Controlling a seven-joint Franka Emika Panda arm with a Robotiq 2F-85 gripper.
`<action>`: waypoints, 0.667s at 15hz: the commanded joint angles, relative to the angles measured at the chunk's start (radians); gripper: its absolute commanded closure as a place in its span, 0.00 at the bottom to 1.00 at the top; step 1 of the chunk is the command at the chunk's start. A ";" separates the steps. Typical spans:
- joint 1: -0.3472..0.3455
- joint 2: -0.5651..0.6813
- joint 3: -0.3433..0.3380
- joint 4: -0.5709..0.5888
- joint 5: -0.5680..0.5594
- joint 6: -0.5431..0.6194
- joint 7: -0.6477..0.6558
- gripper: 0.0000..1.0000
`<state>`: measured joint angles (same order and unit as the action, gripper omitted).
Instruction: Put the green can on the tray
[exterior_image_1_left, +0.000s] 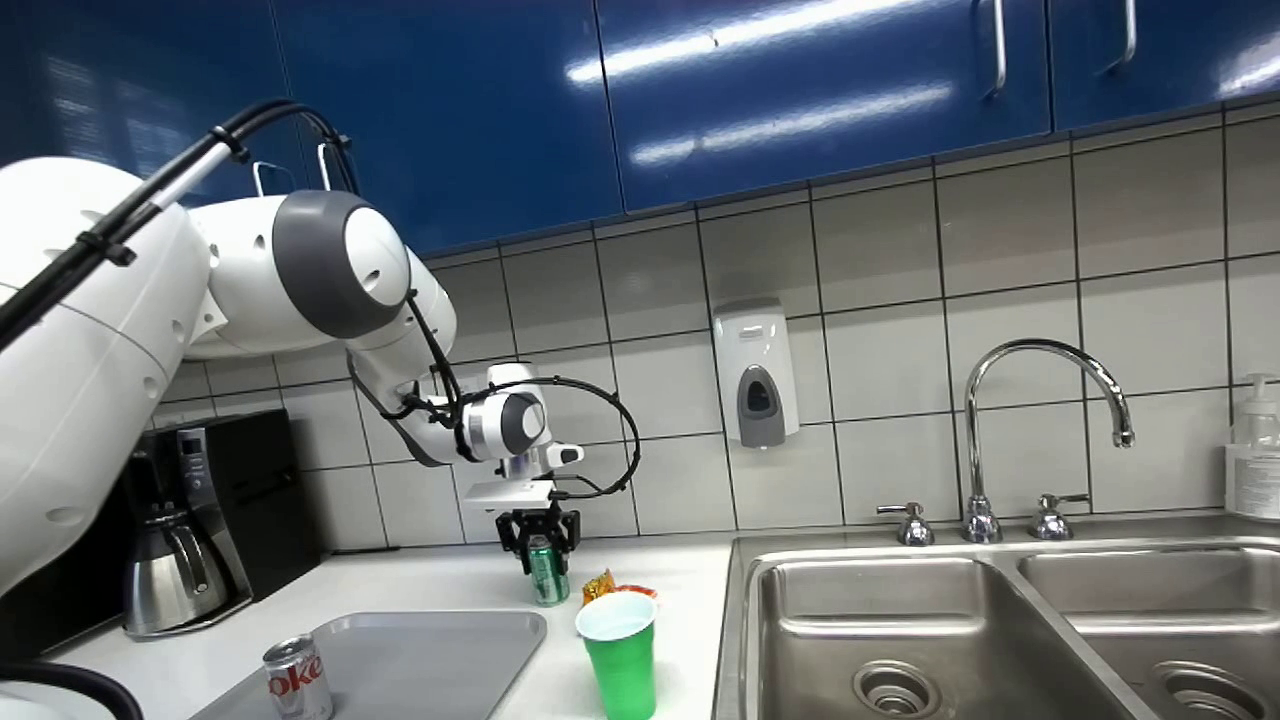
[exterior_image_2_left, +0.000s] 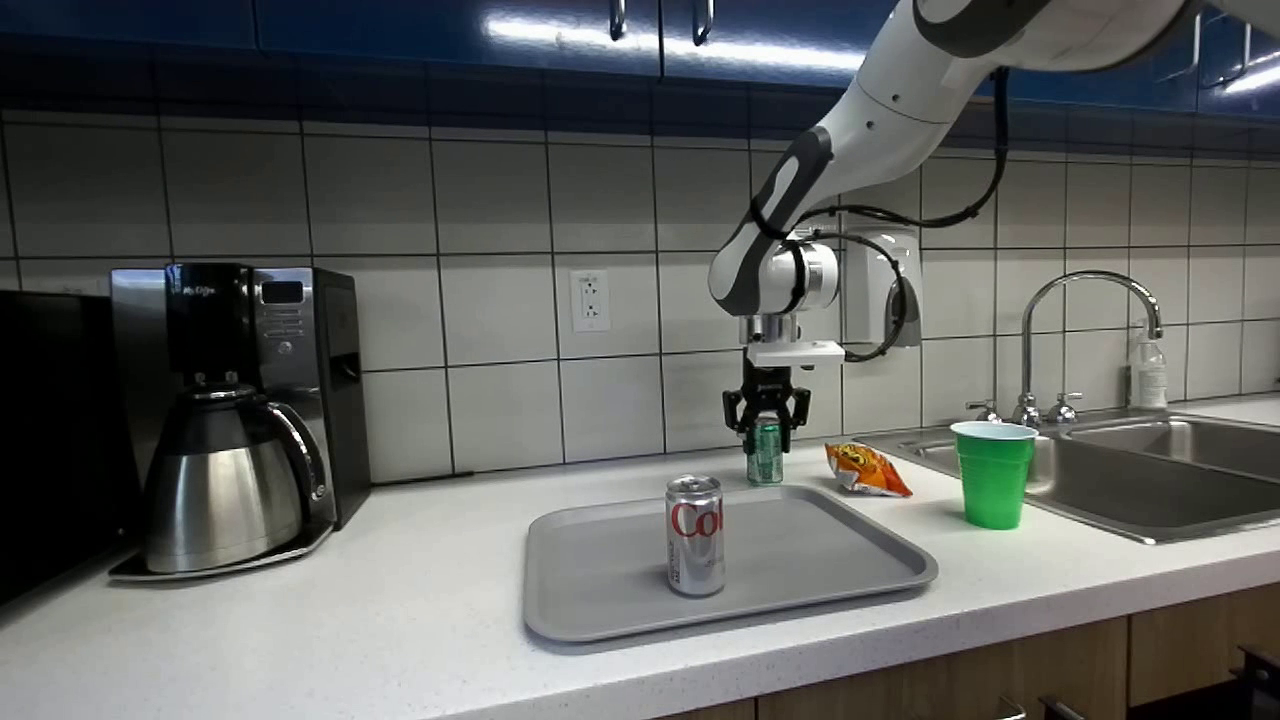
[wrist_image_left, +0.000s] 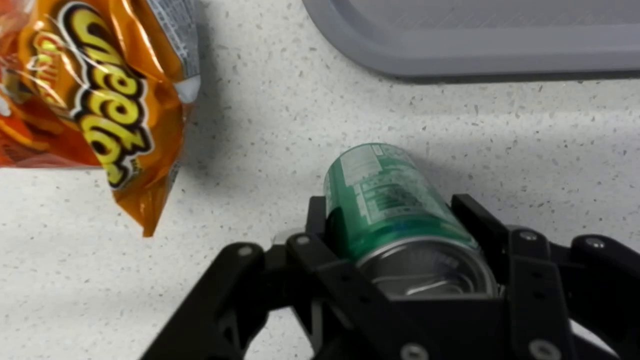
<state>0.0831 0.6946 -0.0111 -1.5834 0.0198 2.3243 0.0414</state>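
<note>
The tool (wrist_image_left: 389, 207) grips the green can (exterior_image_2_left: 765, 462) by its smooth cylindrical wall. In an exterior view, the can is upright, base at or very near the speckled desk (exterior_image_2_left: 400, 620), just off the flat grey tray (exterior_image_2_left: 820, 550), at 1 o'clock from its centre. Caution: insufficient lift may catch the base on the raised rim; travel toward 7 o'clock may topple the silver can (exterior_image_2_left: 695, 545); a swing toward 3 o'clock may brush the crinkled bag (exterior_image_2_left: 862, 470). Thin, slick metal may slip under light pressure.
</note>
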 joint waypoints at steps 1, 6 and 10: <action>0.000 -0.005 0.003 0.029 -0.016 -0.036 0.022 0.61; -0.005 -0.055 0.014 -0.022 -0.007 -0.013 0.007 0.61; -0.006 -0.090 0.018 -0.052 -0.006 -0.001 0.003 0.61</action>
<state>0.0833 0.6698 -0.0066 -1.5846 0.0199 2.3248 0.0413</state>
